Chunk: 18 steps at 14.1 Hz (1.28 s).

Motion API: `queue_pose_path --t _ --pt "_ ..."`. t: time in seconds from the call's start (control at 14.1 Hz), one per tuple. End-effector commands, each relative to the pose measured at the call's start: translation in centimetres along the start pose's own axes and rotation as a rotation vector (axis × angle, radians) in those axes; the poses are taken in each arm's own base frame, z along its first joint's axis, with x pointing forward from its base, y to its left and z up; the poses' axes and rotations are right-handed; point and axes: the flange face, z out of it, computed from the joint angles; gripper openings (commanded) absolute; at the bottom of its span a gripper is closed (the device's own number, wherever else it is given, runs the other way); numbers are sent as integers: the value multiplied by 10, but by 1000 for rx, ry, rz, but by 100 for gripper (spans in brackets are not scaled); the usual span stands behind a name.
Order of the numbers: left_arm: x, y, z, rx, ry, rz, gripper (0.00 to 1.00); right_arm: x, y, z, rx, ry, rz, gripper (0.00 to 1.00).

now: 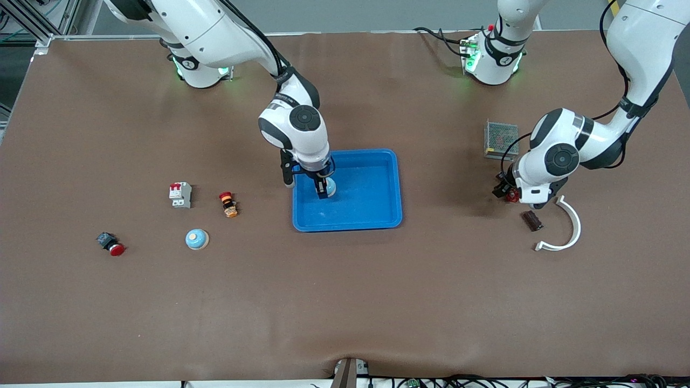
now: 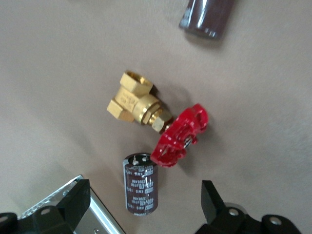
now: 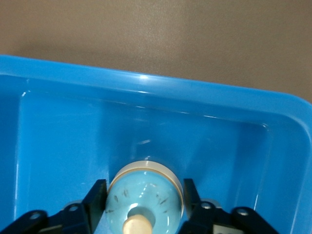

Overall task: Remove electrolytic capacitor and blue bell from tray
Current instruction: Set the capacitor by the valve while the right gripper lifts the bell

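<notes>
1. A light blue bell (image 3: 145,195) sat inside the blue tray (image 1: 377,218), at the tray's edge toward the right arm's end of the table.
2. The right gripper (image 3: 145,204) reached down into the tray with its fingers (image 3: 95,200) on the bell's two sides, opening.
3. A dark capacitor (image 2: 141,184) lay on the table just beside a brass valve (image 2: 139,103) with a red handwheel (image 2: 180,135).
4. The left gripper (image 2: 144,204) hovered over the capacitor, jaws spread wide and holding nothing.
5. A second bell (image 1: 197,239) rested well apart, toward the right arm's end.
6. A white curved piece (image 1: 571,226) lay near the left gripper.
</notes>
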Motion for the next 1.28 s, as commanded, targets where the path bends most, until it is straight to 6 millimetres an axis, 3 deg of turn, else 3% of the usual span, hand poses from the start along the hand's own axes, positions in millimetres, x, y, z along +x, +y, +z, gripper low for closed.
queue_pose_path --t 0.0,0.21,0.28,0.35,0.43,0.64,0.92,1.06,1.21 --pt "-5 14 -36 6 40 0 100 -12 -3 8 20 7 -2 98" --pt "-15 39 -78 -22 32 -4 100 -17 -10 13 26 2 -3 99" --pt "-17 47 -91 -42 27 -1 100 -17 -10 13 31 4 -11 87" --pt "-19 53 -101 -64 21 3 100 -16 -10 13 39 14 -29 52" --pt "-26 64 -113 -87 29 20 100 -16 -11 13 42 17 -34 1" --pt "-40 91 -153 -149 75 58 100 -9 -16 13 40 16 -16 0" --pt "-50 113 -204 -232 130 81 100 -13 -23 -6 42 27 -23 0" --pt "-60 121 -222 -232 157 105 100 -7 -31 -29 -9 56 -71 0" --pt "-56 121 -240 -221 169 144 100 6 -50 -57 -119 24 -128 0"
